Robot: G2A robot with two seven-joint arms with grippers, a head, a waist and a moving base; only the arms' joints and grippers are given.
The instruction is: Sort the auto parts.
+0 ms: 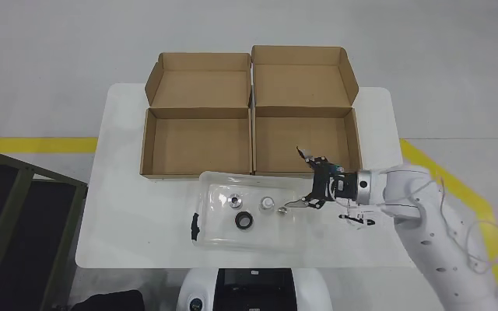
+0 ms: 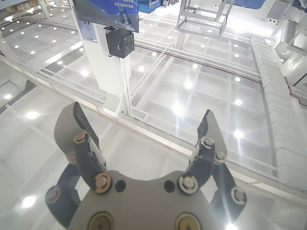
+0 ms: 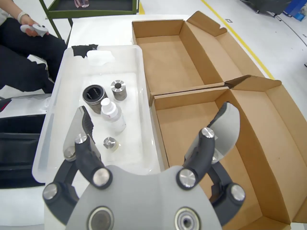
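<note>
Your right gripper hangs wide open, empty: you're at the picking step. The small metal cap lies nearest it in the tub; centre over the cap and descend.

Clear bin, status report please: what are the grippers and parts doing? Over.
Right gripper open, at bin end. Left gripper open, aimed upward. Four parts in bin. Nothing blocking.
</note>
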